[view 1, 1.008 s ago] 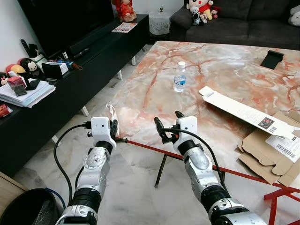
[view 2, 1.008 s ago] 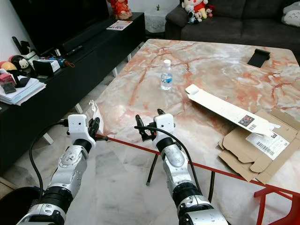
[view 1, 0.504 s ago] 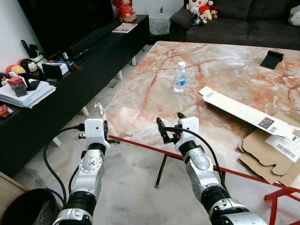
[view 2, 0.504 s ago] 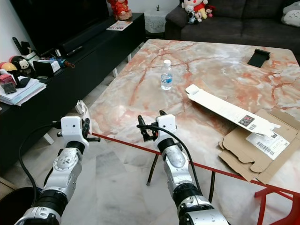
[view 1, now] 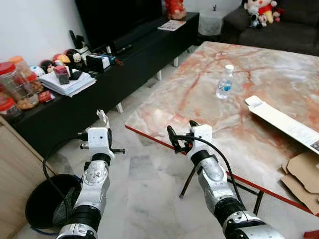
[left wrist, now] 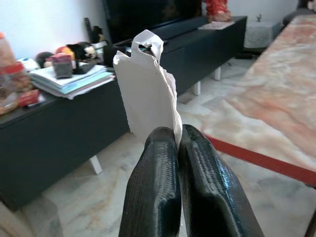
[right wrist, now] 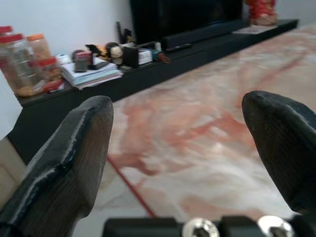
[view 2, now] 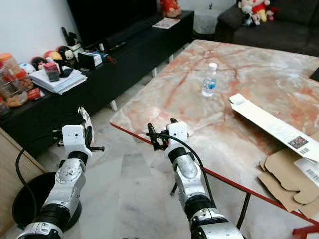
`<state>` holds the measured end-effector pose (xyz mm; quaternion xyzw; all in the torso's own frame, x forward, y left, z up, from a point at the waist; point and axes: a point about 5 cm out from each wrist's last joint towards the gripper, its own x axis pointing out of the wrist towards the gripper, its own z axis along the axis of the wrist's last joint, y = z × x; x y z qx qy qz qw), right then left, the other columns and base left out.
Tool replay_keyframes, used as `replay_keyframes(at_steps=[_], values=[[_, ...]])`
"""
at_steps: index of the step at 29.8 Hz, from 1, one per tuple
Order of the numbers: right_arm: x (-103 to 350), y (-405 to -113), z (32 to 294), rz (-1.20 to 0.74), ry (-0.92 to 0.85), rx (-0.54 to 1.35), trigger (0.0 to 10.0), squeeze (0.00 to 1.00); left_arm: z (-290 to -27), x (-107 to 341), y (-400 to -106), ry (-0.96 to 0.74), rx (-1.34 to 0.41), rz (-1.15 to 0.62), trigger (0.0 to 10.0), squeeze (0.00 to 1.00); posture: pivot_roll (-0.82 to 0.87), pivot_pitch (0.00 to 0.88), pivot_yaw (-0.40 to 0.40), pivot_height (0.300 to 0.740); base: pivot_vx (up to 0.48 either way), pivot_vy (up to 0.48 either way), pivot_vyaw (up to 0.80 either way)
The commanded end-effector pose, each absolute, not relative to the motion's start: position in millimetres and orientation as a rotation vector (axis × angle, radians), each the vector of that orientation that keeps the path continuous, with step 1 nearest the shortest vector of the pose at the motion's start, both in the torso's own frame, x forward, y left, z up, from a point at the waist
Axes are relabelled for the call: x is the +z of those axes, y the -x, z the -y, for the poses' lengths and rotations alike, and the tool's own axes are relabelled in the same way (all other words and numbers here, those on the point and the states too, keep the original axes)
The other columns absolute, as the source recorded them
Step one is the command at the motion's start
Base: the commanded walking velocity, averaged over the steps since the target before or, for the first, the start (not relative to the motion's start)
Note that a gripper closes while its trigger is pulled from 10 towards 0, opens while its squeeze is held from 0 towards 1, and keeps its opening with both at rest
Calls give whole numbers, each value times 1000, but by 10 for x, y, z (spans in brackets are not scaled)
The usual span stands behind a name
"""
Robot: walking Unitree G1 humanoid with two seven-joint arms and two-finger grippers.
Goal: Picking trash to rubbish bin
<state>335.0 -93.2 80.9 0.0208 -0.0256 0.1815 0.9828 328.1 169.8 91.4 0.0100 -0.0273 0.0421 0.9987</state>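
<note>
Far to your left, one black rubbish bin (view 1: 47,201) sits on the floor beside the wooden cabinet, and your left gripper (view 1: 103,123) pinches one scrap of white paper (left wrist: 147,94) upright above the floor, near but not yet over the bin, presumably held high for carrying there. Your right gripper (view 1: 180,134) hangs spread and empty at the corner of the marble bench (view 1: 259,84) (probably kept ready). On the bench remain one water bottle (view 1: 224,82), one long white carton (view 1: 284,124) and flattened brown cardboard (view 1: 304,181).
</note>
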Motion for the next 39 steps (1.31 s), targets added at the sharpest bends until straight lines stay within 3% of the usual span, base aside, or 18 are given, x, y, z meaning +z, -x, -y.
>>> replay_keyframes(at_steps=[1, 39], values=[[802, -3344, 891, 48, -45, 374, 10000, 0, -1735, 970, -3289, -41, 93, 79, 10000, 0, 55, 0, 103, 740, 0, 0, 794], [735, -3305, 878, 15, -37, 413, 10000, 0, -1893, 937, -3211, -32, 180, 77, 10000, 0, 71, 0, 54, 740, 0, 0, 794]])
